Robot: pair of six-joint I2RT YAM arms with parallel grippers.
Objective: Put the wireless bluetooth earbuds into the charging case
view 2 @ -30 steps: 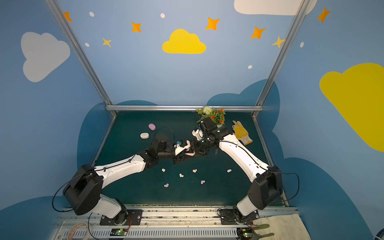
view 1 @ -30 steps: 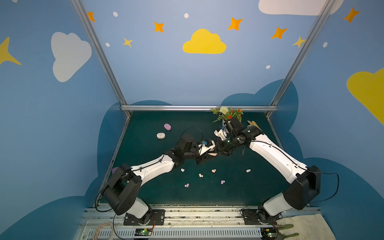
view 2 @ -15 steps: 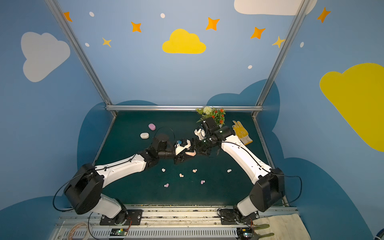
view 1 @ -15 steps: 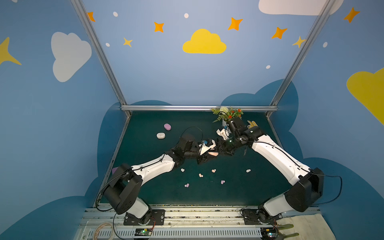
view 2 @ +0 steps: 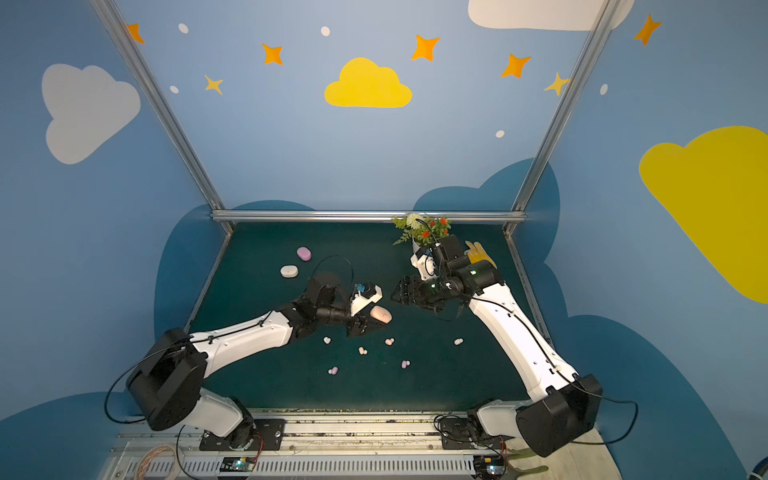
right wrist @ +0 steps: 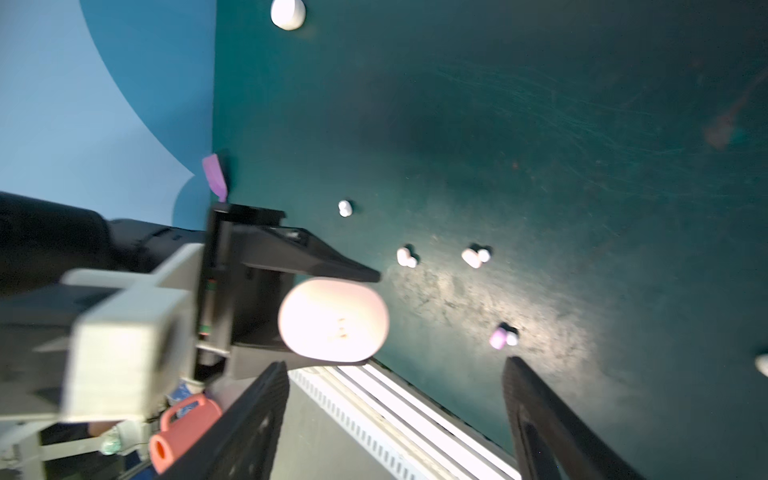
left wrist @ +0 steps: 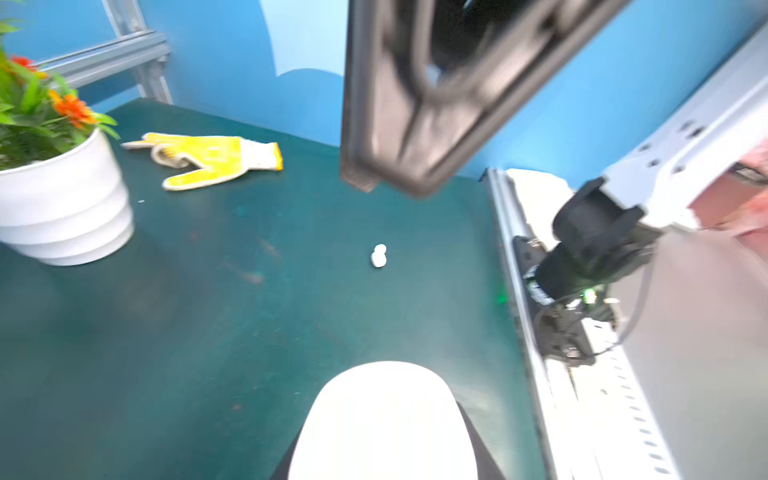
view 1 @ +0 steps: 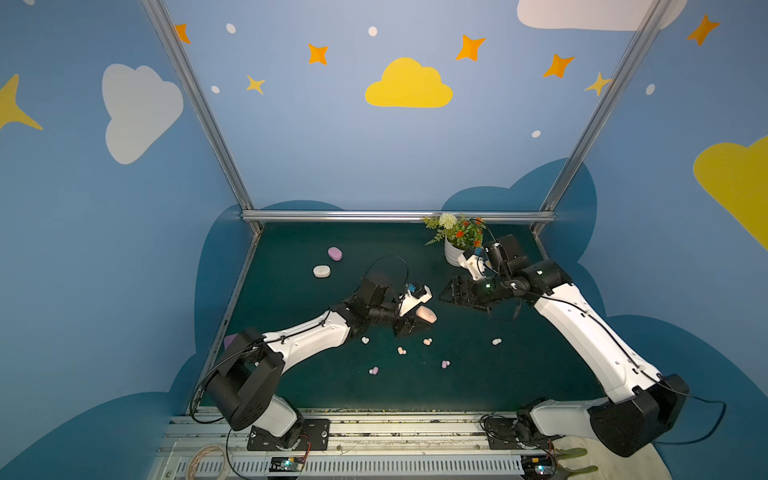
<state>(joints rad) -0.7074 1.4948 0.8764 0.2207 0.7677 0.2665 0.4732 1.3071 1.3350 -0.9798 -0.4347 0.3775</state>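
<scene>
My left gripper (view 1: 417, 323) is shut on a peach-pink charging case (view 1: 427, 314) (view 2: 380, 313), held a little above the green mat. In the left wrist view the case (left wrist: 382, 424) fills the near edge, washed out white. My right gripper (view 1: 446, 293) (right wrist: 395, 399) stands open and empty, just right of the case (right wrist: 334, 318) and apart from it. Several earbuds lie loose on the mat: a white one (view 1: 365, 340), a peach one (view 1: 401, 350), a lilac one (view 1: 445, 364), and a white one (left wrist: 378, 255) further right. Whether the case lid is open I cannot tell.
A lilac case (view 1: 335, 253) and a white case (view 1: 321, 271) rest at the back left. A white flower pot (view 1: 453, 251) stands at the back right behind my right wrist, with a yellow glove (view 2: 478, 253) beside it. Metal rails edge the mat.
My right gripper has opened and drawn back to the right, away from the peach-pink case. The left gripper keeps its hold and has barely moved.
</scene>
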